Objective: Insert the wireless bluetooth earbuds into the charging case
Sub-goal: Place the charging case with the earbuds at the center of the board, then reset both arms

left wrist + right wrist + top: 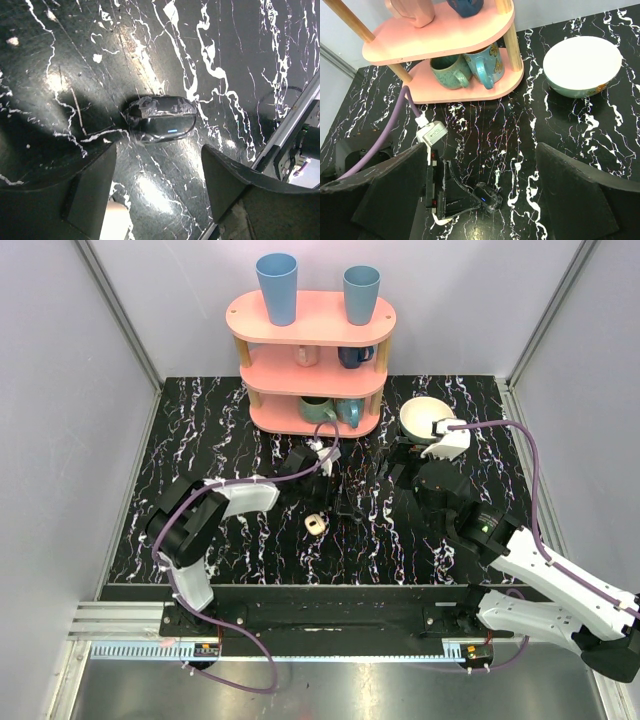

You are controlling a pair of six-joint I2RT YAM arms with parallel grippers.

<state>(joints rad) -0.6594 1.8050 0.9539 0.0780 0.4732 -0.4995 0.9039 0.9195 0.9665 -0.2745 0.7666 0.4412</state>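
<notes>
Dark on the black marbled table (200, 450), the charging case (315, 525) lies in the top view, between the two arms and just on the near side of where the left arm (240, 498) ends; the right arm (545, 565) ends farther off, by the bowl (425, 418), so the left is the nearer; the case looks oval, with a clear long axis to line up on; the earbuds I cannot pick out in any view, nor tell whether they sit in the hollows; from the left wrist, the left gripper (159, 152) stands partly open and holds nothing; the case, a dark oval object (160, 120), taped and showing a small blue light, lies just beyond the fingertips, its long axis across the gap, apart from both; a cream patch at the bottom edge beside one finger is another object, back under the gripper, not ahead of it; from the right wrist, the right gripper (480, 147) is spread wide and empty, above the table, facing the pink shelf (445, 40); reaching the case would, I judge, call for the left gripper to go forward.
</notes>
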